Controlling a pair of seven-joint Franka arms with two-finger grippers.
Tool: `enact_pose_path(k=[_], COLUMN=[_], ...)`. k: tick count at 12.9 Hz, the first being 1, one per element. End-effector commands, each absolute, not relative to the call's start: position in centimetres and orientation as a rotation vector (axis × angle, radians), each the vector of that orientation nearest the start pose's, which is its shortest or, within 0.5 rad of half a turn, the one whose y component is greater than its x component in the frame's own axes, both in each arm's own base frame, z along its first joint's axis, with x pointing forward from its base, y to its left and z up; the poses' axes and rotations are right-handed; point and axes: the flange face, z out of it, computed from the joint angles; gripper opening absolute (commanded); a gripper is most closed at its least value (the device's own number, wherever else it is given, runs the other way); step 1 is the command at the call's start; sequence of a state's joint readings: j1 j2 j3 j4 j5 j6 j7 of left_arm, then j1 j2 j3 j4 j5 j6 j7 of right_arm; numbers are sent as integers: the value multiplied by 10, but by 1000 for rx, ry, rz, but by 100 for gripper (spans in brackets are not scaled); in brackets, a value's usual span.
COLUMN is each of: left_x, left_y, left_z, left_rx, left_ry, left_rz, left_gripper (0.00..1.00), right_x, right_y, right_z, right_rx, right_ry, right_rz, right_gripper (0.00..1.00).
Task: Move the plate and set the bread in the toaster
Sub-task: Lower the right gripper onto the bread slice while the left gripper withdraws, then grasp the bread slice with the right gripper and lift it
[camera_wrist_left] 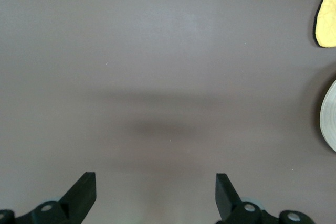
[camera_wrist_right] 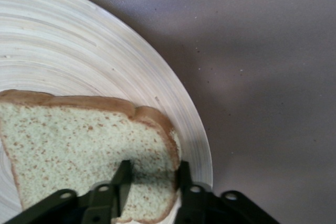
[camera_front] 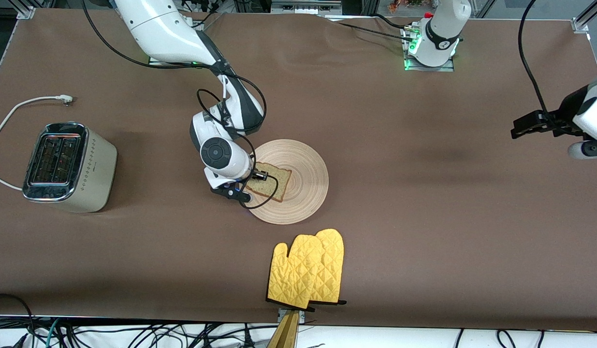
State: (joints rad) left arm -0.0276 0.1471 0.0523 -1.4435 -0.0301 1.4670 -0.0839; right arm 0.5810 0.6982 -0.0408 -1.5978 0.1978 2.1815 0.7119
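On the plate (camera_front: 305,166) at mid-table, the right gripper (camera_wrist_right: 152,182) is closing on the bread (camera_wrist_right: 79,145) at one crusty edge, so the slice could tear or slip when lifted, while the left gripper (camera_wrist_left: 155,195) waits wide open

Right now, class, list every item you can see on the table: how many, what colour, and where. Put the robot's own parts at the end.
plate: one, pale beige wood, middle of the table.
bread: one slice, tan with brown crust, on the plate.
toaster: one, cream with chrome top, at the right arm's end of the table; white cord trailing from it.
oven mitts: two, yellow, overlapping, nearer the front camera than the plate.
table: one, brown cover.
right gripper: one, black, fingers either side of the bread's edge.
left gripper: one, black, open over bare table at the left arm's end, waiting.
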Motion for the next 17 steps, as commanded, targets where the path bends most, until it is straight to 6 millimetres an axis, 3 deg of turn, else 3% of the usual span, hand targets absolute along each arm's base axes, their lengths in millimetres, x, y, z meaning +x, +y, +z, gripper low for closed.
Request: enact_pose_path(k=[1,2,4,8,12,15,17], left_x=[584,580,578,578,579,571,562], left_y=[9,6,-20,-19,-16,-16,-17], left_z=[600,606,618,616,616,626,626], left_rx=[-3169,-3177,-3181,-3184,-3181,-3184,-3182], left_ry=[-180,-175,-119,-104,-111,-106,-106], left_rz=[197,176,142,139,111,90,94], left_gripper=[100,100,100,100,100,100,100], right_x=[577,576,576,580,589,598,596], right_y=[361,361,363,364,347,313,279], right_z=[216,216,217,229,294,351,412], right_rx=[-3079,-3080,-3078,-3071,-3113,-3176,-3254], right_ry=[436,434,425,399,364,295,190], right_rz=[257,257,255,230,251,259,297], right_gripper=[6,0,0,0,0,0,0])
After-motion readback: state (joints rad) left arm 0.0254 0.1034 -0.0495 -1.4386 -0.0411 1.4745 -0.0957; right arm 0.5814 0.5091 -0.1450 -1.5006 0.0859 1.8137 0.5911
